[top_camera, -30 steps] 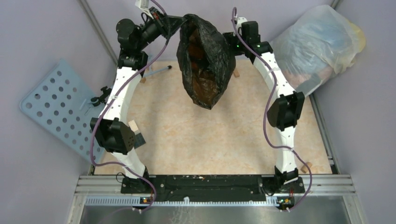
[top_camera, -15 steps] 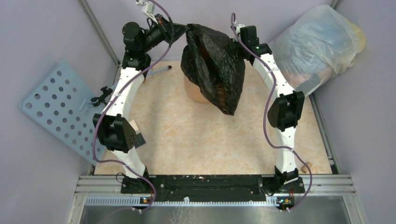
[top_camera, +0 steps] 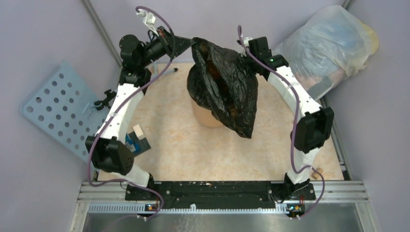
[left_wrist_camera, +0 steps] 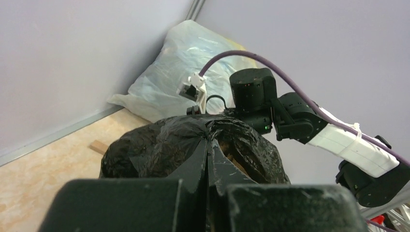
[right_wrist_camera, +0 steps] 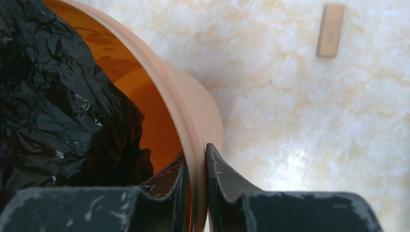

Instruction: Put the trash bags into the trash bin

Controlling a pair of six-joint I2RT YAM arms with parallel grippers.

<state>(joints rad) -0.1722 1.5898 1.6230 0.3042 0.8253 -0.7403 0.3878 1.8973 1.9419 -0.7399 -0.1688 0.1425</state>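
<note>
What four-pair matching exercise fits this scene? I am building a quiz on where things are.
Things:
1. black trash bag
2. orange trash bin
3. translucent stuffed bag
4. blue perforated board

Places:
A. far right corner
B. pinched in the left pincer
C. left of the table
D. rim between the fingers of the right pincer

Pairs: 1-B, 2-D, 3-A, 4-C
</note>
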